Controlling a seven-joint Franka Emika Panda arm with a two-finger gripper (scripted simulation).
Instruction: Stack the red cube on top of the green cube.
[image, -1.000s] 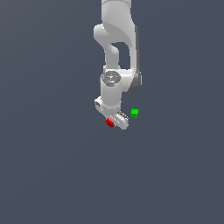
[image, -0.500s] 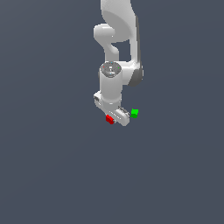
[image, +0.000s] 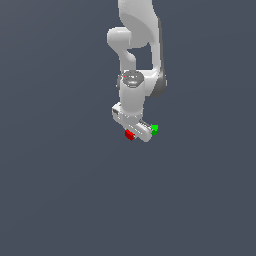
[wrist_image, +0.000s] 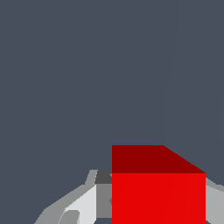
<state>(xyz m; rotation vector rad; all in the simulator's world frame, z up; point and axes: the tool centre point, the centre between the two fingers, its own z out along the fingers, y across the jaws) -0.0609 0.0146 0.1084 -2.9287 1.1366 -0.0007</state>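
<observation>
A small bright red plain cube (wrist_image: 158, 197) fills much of the wrist view, its darker top face and brighter front face both showing. A grey-white finger (wrist_image: 83, 203) of the hand (wrist_image: 158, 209) sits just beside one side of it, another pale part at its other side. Behind lies plain dark grey-blue table (wrist_image: 87, 78).

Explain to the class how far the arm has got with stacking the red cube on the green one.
Done: the gripper has come down to the red cube, which fills the wrist view between the fingers. In hand: carrying the grasped, lifted red cube toward the green one. Left: the green cube sits apart, on the exterior view's right, with nothing on it, so finishing the carry and placing remain.
</observation>
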